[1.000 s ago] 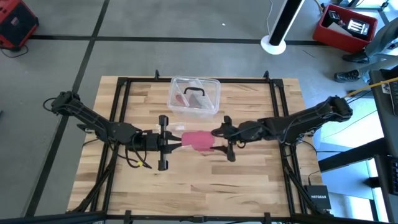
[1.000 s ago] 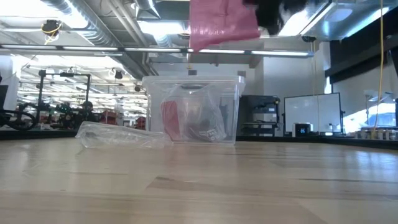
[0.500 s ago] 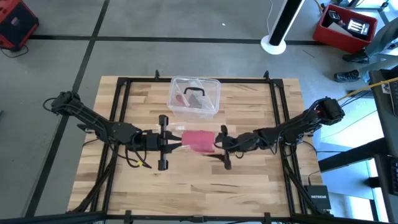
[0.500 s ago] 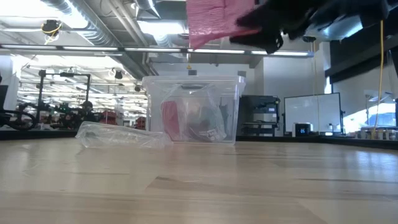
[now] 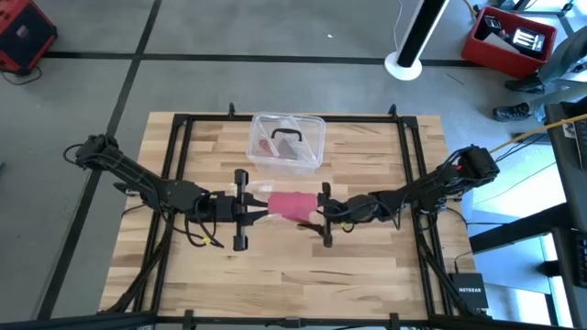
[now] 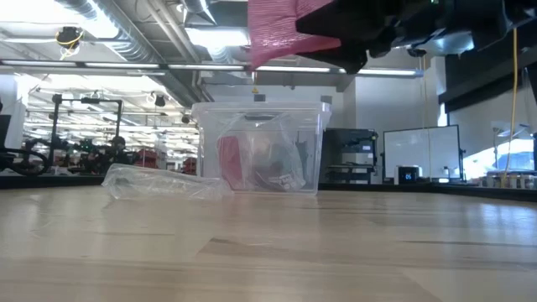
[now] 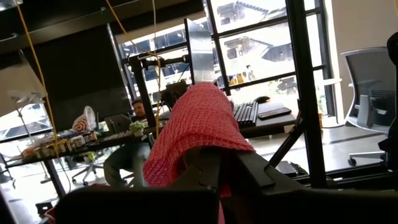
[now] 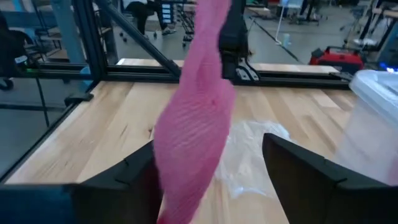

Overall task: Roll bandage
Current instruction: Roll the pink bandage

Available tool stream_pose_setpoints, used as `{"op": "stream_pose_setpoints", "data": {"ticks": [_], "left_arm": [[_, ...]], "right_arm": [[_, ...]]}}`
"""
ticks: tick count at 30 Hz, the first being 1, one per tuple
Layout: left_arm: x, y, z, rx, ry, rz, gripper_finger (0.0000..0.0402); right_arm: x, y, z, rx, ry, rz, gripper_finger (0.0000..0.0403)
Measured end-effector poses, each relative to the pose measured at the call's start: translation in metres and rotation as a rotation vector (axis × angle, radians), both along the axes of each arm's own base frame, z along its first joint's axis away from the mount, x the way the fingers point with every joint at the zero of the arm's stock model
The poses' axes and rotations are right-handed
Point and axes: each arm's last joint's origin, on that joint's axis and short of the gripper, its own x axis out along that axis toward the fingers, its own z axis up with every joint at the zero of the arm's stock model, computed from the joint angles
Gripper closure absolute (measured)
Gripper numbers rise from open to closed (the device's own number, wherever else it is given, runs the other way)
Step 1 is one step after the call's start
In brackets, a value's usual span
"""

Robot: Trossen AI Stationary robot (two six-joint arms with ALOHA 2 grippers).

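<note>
The pink-red bandage [image 5: 292,206] hangs in the air over the table's middle, between my two grippers; it also shows at the top of the low view [image 6: 273,33]. My left gripper [image 5: 260,209] is shut on its left end. My right gripper [image 5: 321,218] is open at the bandage's right side. In the right wrist view [image 8: 208,180] the strip [image 8: 193,124] runs down between the spread fingers, close by one finger [image 8: 118,180]. I cannot tell whether it touches that finger. My left gripper pinches the bandage's end [image 7: 205,146] between its two fingers, coming level from the table's left. The fabric bunches in several layers and folds over just past the fingertips. The bandage is lifted clear of the table and hangs toward my right gripper.
A clear plastic box [image 5: 287,140] with things inside stands behind the grippers toward the far edge, and shows in the low view [image 6: 260,147]. A crumpled clear wrapper [image 6: 164,180] lies on the table left of the box, below the bandage [image 8: 255,149].
My right gripper has gone toward the table's left and a little toward the near edge, up to the bandage's right side. The bandage stays lifted in my left gripper.
</note>
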Motion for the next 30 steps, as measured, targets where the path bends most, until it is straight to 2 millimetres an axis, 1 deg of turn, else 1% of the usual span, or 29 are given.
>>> {"op": "stream_pose_setpoints", "data": {"ticks": [4,7,9,12,14,15,17,19,22,26,30], "left_arm": [[0.000,0.000,0.000,0.001,0.001,0.000,0.0394],[0.000,0.000,0.000,0.002,0.004,0.000,0.0394],[0.000,0.000,-0.001,0.004,0.008,0.000,0.0394],[0.000,0.000,-0.001,0.006,0.011,0.000,0.0394],[0.000,0.000,-0.001,0.007,0.011,0.000,0.0394],[0.000,0.000,-0.001,0.014,0.011,0.002,0.0394],[0.000,0.000,-0.001,0.036,0.014,0.025,0.0394],[0.000,0.002,-0.001,0.046,0.021,0.089,0.0394],[-0.003,0.007,0.002,0.069,0.028,0.188,0.0394],[-0.009,0.018,0.010,0.072,0.009,0.228,0.0394],[-0.009,0.028,0.011,0.083,0.028,0.262,0.0394]], "right_arm": [[0.007,0.002,-0.009,0.009,-0.033,0.000,0.0167],[0.009,0.002,-0.013,0.004,-0.025,-0.007,0.0204],[0.009,0.002,-0.015,-0.011,-0.016,-0.038,0.0242],[0.008,0.001,-0.015,-0.047,-0.009,-0.045,0.0317],[0.008,0.002,-0.016,-0.064,-0.006,-0.013,0.0373],[0.008,0.002,-0.016,-0.075,-0.007,0.005,0.0387],[0.007,0.005,-0.016,-0.077,-0.004,0.028,0.0388],[0.005,0.010,-0.016,-0.082,0.014,0.048,0.0386],[-0.001,0.021,-0.016,-0.092,0.039,0.086,0.0397],[-0.007,0.034,-0.017,-0.070,0.056,0.119,0.0393],[-0.012,0.046,-0.017,-0.052,0.054,0.155,0.0398]]}}
